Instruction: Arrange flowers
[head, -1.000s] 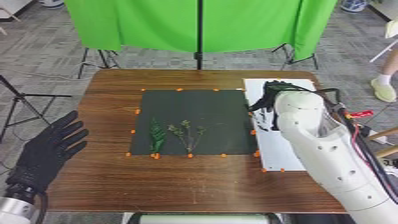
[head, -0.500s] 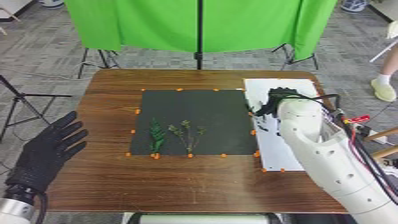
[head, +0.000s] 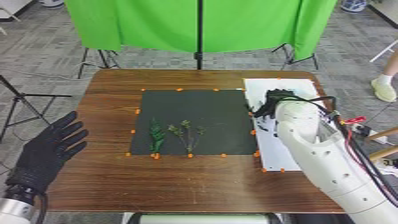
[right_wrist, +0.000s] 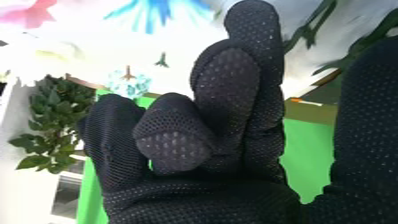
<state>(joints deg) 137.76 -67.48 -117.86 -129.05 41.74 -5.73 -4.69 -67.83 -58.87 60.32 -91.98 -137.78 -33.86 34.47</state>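
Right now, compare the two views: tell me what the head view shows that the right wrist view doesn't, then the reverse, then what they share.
Head view: the left hand and the black mat with a leafy green sprig and thin-stemmed sprigs lying on it.
Right wrist view: what look like pink and blue blooms, plus bushy foliage.
Both: the right hand and green cloth.

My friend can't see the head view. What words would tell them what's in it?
A robot's gloved right hand is over a white sheet on a brown table. Beside the sheet, a dark mat holds a leafy green sprig and a thin branching one. The left hand is open at the table's left.
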